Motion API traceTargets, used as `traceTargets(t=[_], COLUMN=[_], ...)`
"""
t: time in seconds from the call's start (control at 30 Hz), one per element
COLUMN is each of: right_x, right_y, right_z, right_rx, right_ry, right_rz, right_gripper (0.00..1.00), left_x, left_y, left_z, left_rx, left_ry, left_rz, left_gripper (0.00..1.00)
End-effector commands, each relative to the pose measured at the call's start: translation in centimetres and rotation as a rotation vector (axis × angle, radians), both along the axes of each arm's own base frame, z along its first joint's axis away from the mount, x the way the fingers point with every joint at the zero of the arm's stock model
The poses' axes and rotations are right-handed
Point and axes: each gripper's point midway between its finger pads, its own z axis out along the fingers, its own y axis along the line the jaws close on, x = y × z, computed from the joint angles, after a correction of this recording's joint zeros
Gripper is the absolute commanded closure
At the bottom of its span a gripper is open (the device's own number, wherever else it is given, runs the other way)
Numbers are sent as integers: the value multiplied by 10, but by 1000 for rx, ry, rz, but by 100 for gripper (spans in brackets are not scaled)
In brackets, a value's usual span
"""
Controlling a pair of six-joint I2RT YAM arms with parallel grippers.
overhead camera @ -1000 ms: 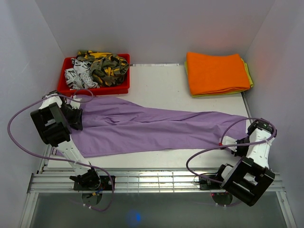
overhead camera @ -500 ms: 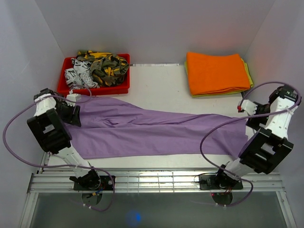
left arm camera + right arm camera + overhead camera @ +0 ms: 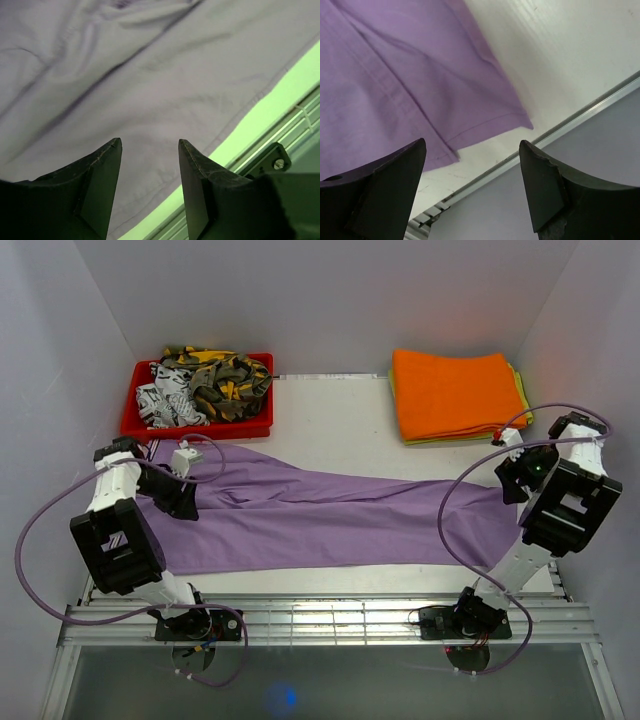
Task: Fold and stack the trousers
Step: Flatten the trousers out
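The lilac trousers [image 3: 330, 515] lie flat across the table, waist end at the left and leg ends at the right. My left gripper [image 3: 183, 502] hovers over the waist end, open, with nothing between its fingers. In the left wrist view the open left gripper [image 3: 150, 145] looks down on smooth trouser fabric [image 3: 150, 75] near its front edge. My right gripper [image 3: 508, 478] hangs by the leg ends at the table's right side, open and empty. The right wrist view shows the open right gripper [image 3: 472, 145] above the leg hems [image 3: 395, 75] and bare table.
A red bin [image 3: 195, 430] holding camouflage and black-and-white garments stands at the back left, just beyond the waist. Folded orange cloths [image 3: 455, 395] on a yellow-green one lie at the back right. The table's right rail [image 3: 580, 117] and the side wall are close to my right gripper.
My right gripper let go of the leg end, opened, and swung from the near right up to the far side of the leg ends. My left gripper shifted right over the waist and opened wider.
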Motion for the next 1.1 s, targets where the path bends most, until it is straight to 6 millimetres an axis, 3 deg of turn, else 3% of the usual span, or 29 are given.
traceTargets(t=[0.0, 0.17, 0.37, 0.4, 0.5, 0.53, 0.57, 0.6, 0.7, 0.87, 1.07], right_x=[30, 35, 18, 14, 6, 7, 9, 13, 34, 78, 105], right_y=[-1, 4, 19, 20, 21, 18, 17, 13, 2, -19, -17], right_z=[1, -25, -58, -61, -68, -66, -64, -59, -31, 31, 93], right_rx=[-33, -139, -199, -199, -215, -226, -237, -252, -285, -338, -402], right_ry=[-97, -101, -35, -20, 13, 11, 4, -9, -90, -283, -546], right_rz=[-31, 70, 183, 197, 230, 230, 236, 233, 212, 174, 177], right_gripper=[19, 11, 13, 17, 48, 65, 76, 91, 92, 92, 92], left_x=[-11, -32, -47, -48, -50, -50, -52, -53, -58, -72, -90], left_y=[-10, -16, -11, -10, -4, -2, 0, 2, 7, 14, 23], left_z=[-2, -25, -55, -61, -73, -77, -80, -83, -91, -102, -113], left_rx=[-29, -29, 6, 12, 41, 49, 63, 68, 100, 155, 214], left_ry=[-5, 83, 189, 198, 243, 257, 279, 293, 328, 371, 436], left_rz=[-19, -15, 38, 48, 86, 93, 104, 106, 113, 96, 86], left_gripper=[40, 40, 40, 40, 41, 42, 43, 44, 47, 52, 57])
